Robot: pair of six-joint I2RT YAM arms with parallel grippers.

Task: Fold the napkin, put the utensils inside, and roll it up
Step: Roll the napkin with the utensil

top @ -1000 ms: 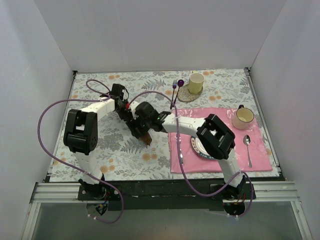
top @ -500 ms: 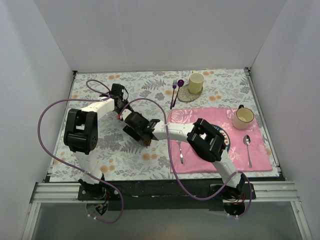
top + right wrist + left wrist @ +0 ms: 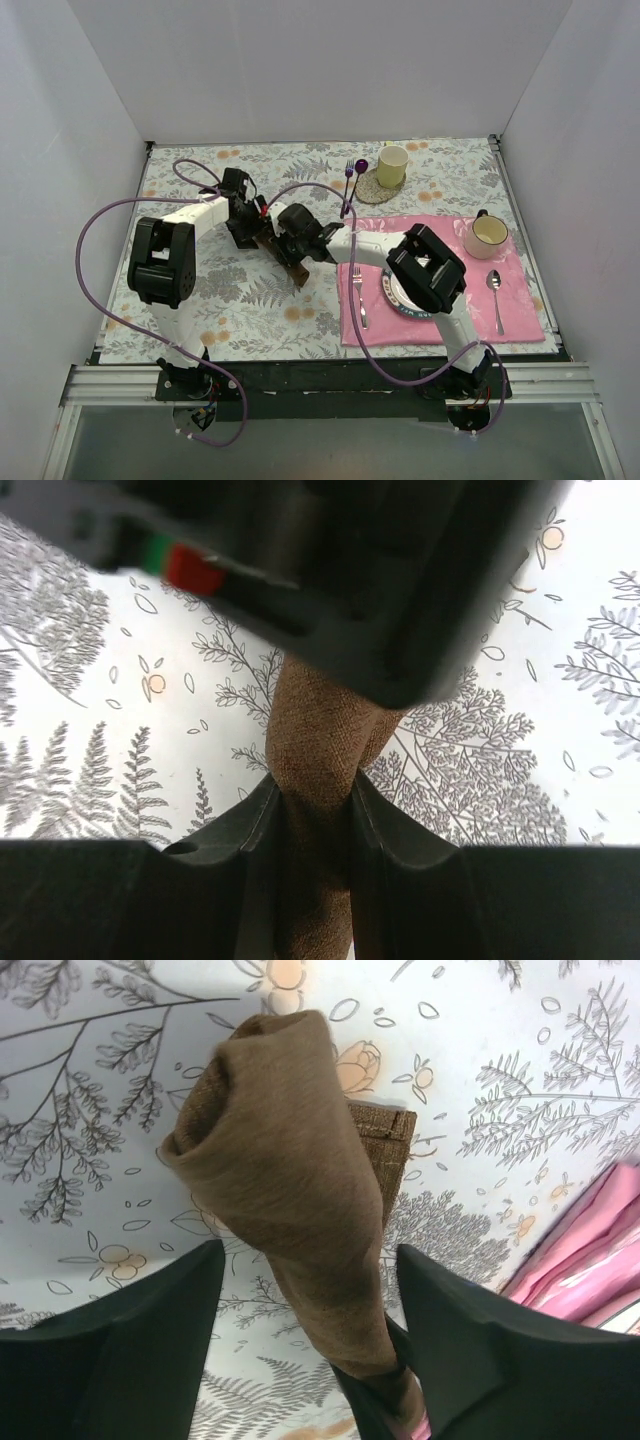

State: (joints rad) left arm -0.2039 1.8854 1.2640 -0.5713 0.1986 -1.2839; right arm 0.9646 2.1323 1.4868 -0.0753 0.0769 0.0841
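Note:
The napkin is a brown cloth twisted into a thick roll above the leaf-print tablecloth, seen from above as a small brown bundle between the two wrists. My right gripper is shut on the roll's narrow part. My left gripper stands open, one dark finger on each side of the roll with a gap to the cloth. A silver fork and a silver spoon lie on the pink mat. A purple fork lies at the back.
A patterned plate sits on the pink mat under my right arm. A mug stands at the mat's back right. A yellow cup stands on a round coaster at the back. White walls enclose the table on three sides.
My left gripper has opened and let go of the napkin roll. My right gripper has closed on the roll, and the right arm has swung back to the right.

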